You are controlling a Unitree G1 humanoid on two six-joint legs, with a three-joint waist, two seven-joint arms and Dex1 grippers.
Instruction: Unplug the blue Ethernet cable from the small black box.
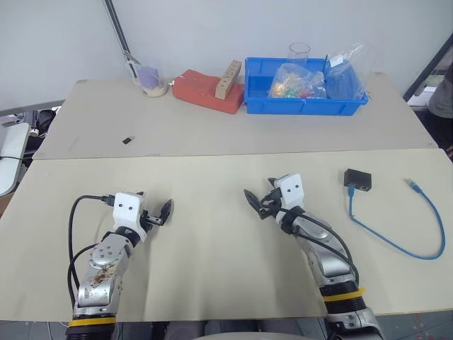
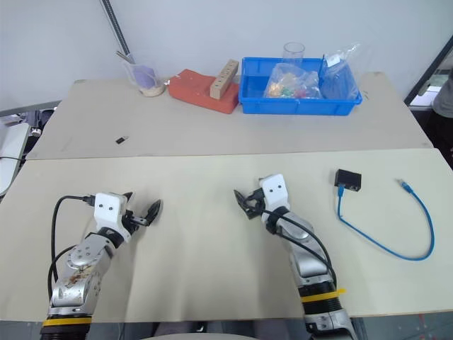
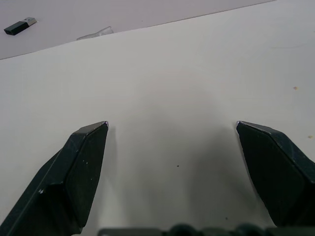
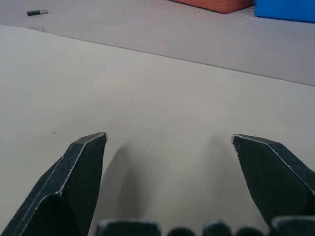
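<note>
A blue bin (image 1: pixel 304 106) and red block (image 1: pixel 207 91) were seen upper centre. The blue Ethernet cable (image 1: pixel 396 244), plugged into the small black box (image 1: pixel 358 180) at right, looped rightward. Both the left claw (image 1: pixel 160 214) and the right claw (image 1: pixel 259 202) were spread apart, empty.

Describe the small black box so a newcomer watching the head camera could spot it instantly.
On the near, lighter table, look on the robot's right, beyond the right gripper. The small black box lies there with the blue Ethernet cable plugged into it, unlike the tiny black piece lying alone on the far table.
</note>
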